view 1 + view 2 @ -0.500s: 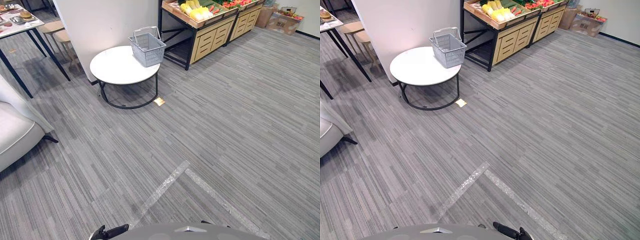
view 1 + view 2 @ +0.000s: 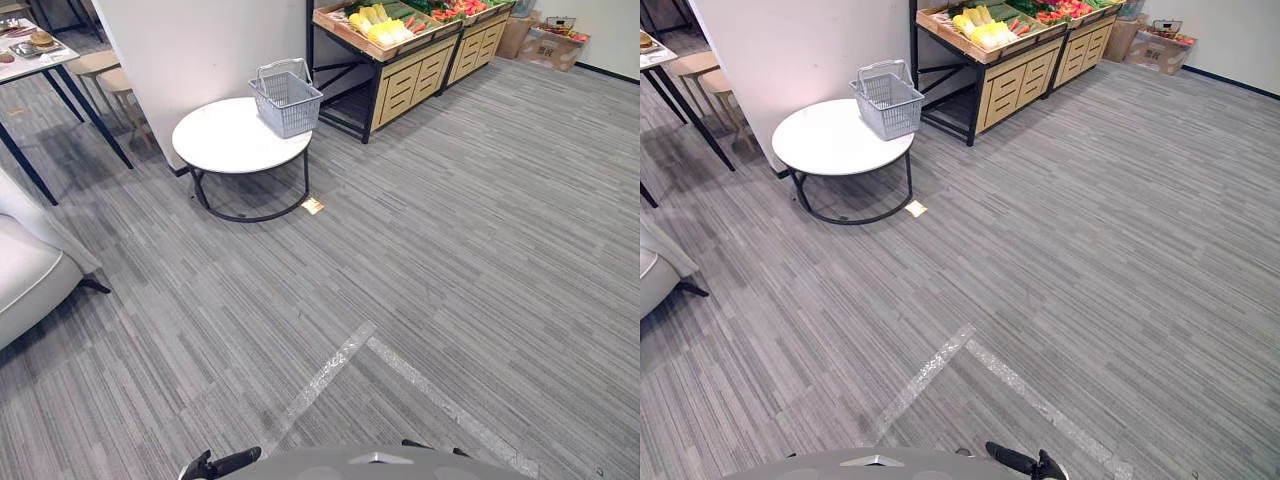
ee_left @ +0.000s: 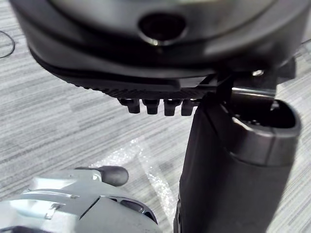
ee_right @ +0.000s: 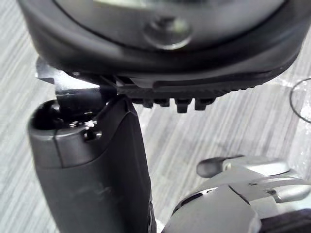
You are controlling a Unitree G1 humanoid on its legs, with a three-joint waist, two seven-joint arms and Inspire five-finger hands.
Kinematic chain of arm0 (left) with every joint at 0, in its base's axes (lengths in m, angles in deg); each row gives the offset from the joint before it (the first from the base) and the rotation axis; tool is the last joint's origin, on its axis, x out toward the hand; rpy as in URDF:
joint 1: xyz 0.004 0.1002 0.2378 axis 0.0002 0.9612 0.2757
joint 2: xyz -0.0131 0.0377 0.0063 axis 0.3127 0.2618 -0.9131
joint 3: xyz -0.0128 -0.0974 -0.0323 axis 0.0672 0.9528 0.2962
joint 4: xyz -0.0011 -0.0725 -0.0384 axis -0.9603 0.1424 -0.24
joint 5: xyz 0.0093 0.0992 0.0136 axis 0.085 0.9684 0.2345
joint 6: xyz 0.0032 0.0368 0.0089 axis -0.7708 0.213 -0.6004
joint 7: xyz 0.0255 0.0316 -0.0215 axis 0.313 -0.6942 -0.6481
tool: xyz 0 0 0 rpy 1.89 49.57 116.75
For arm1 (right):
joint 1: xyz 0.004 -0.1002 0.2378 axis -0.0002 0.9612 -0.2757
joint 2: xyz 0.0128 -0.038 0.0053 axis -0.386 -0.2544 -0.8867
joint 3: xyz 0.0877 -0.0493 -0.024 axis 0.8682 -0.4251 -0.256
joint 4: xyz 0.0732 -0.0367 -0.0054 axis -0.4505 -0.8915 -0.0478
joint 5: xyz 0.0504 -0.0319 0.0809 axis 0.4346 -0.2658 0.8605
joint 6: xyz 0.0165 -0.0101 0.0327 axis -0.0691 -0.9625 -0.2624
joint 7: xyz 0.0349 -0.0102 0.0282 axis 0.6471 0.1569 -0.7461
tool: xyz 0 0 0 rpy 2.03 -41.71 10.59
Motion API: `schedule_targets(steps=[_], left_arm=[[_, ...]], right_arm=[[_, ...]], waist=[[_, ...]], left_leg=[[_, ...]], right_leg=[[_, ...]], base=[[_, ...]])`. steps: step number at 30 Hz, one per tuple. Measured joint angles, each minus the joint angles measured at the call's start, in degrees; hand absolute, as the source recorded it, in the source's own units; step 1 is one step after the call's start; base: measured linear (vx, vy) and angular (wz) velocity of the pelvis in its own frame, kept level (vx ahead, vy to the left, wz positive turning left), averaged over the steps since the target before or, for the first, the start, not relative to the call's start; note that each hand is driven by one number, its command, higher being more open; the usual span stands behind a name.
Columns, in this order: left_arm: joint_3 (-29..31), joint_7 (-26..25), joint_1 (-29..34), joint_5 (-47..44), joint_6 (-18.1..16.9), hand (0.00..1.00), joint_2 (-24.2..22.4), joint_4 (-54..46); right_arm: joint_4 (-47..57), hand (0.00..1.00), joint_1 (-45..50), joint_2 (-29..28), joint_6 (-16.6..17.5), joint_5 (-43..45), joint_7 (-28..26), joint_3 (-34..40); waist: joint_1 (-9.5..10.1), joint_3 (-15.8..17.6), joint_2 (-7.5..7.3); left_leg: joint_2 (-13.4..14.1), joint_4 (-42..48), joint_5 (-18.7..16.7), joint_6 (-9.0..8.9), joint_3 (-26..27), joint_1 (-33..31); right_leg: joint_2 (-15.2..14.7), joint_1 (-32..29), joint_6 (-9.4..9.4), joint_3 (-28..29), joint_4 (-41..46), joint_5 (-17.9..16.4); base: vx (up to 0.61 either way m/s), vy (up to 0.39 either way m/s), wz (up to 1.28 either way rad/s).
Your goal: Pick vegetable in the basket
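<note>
A grey basket (image 2: 286,101) with its handles up stands at the far edge of a round white table (image 2: 225,145), several steps ahead on my left. Behind it a wooden produce stand (image 2: 405,60) holds yellow vegetables (image 2: 378,22) and red ones (image 2: 458,8). My left hand (image 2: 225,464) hangs low at the near edge of the left eye view, and my right hand (image 2: 1025,463) does the same in the right eye view. Each is far from the basket. In the wrist views the left hand (image 3: 233,170) and right hand (image 4: 92,165) have straight fingers and hold nothing.
A white pillar (image 2: 200,50) rises behind the table. A pale sofa (image 2: 30,280) sits at the left, with a dark-legged table (image 2: 40,50) and stools (image 2: 100,65) beyond. A cardboard box (image 2: 545,40) stands far right. Tape lines (image 2: 340,365) cross the grey carpet.
The whole picture has shifted slightly, so the camera has moved. The basket, table and stand keep their places, and both hands hang as before.
</note>
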Motion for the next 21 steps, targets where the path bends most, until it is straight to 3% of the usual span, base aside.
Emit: schedule_targets(steps=[20,21], left_arm=[[0.82,0.36,-0.08,0.03,-0.14,1.0,0.01,-0.12],[1.48,0.29,-0.09,0.18,-0.2,1.0,-0.06,-0.14]], right_arm=[[0.67,1.0,0.12,-0.55,0.5,-0.09,0.25,0.99],[1.18,1.0,0.29,-0.53,0.57,-0.12,0.5,0.5]], waist=[[0.06,0.74,-0.59],[0.05,1.17,-1.1]], left_leg=[[0.0,-0.7,-0.34,-0.68,0.98,0.98],[0.0,-0.69,-0.34,-0.67,0.99,0.97]], right_leg=[[0.15,0.43,-0.1,-0.35,-0.06,0.06],[0.13,0.4,-0.11,-0.36,-0.03,0.06]], base=[[-0.02,-0.019,-0.02],[-0.06,-0.032,-0.01]])
